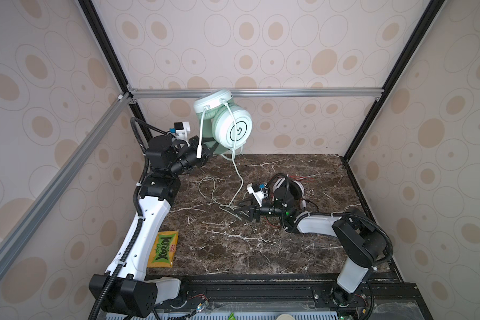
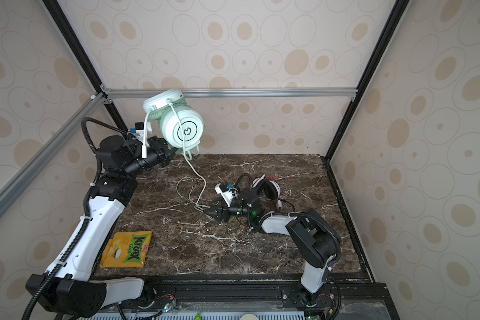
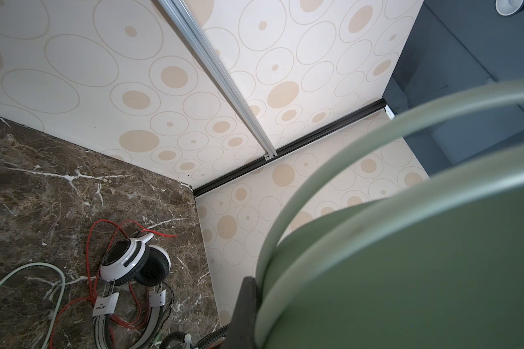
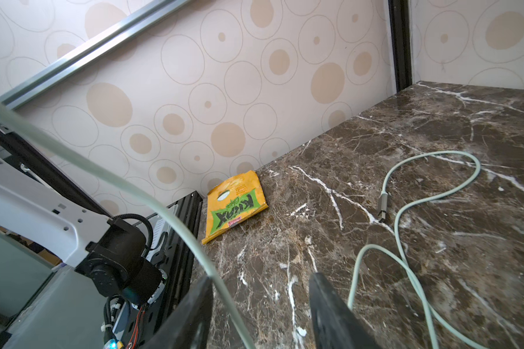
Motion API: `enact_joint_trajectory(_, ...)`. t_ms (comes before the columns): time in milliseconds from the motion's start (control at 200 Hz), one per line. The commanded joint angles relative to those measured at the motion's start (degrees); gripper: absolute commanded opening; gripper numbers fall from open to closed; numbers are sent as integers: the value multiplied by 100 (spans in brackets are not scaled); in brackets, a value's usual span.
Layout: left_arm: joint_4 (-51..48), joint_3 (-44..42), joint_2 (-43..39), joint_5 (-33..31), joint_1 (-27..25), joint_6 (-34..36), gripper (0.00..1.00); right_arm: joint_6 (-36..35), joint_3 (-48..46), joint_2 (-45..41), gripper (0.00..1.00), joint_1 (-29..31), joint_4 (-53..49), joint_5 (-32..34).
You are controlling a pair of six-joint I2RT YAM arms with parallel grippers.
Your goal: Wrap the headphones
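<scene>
We're clenching the left gripper (image 1: 209,151) on the headband of the mint green headphones (image 1: 233,130), holding them up off the desk (image 1: 233,249) near its far left corner, with the cups stacked and the logo face turning toward the top cameras. In the left wrist view the mint green headphones (image 3: 406,272) are filling the near side as a blurred green mass. The pale green cord (image 1: 237,171) is coming off the top cup, crossing the logo face, dropping to the desk and running on toward the right gripper (image 1: 237,214). We're keeping that one low over the middle of the desk, released, jaws standing apart. In the right wrist view the right gripper (image 4: 260,276) is showing the cord passing loose between its jaws, close against one finger. The rest of the cord is lying in slack loops on the desk just beside it, ending in a plug (image 4: 381,208). The white-and-black headphones (image 3: 130,263) are lying flat on the desk toward the far right, just behind the right arm, which is partly hiding them in both top views. Their red cord (image 3: 87,256) is straggling around them. A yellow-green chips packet (image 2: 128,249) is lying at the near left edge of the desk, well apart from both pairs.
</scene>
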Motion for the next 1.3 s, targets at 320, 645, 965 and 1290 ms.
enact_joint_trajectory(320, 521, -180, -145, 170, 98, -177, 0, 386, 624, 183, 49, 200, 552, -427)
enact_joint_trajectory(645, 999, -147, 234, 538, 202, -468, 0, 298, 441, 180, 52, 319, 230, -130)
enact_joint_trajectory(965, 894, 222, 525, 702, 335, -565, 0, -829, 14, -835, 59, 317, -1583, 597)
enact_joint_trajectory(1290, 1180, 294, 818, 874, 393, -784, 0, -819, 681, -311, 61, 351, -1475, 1034)
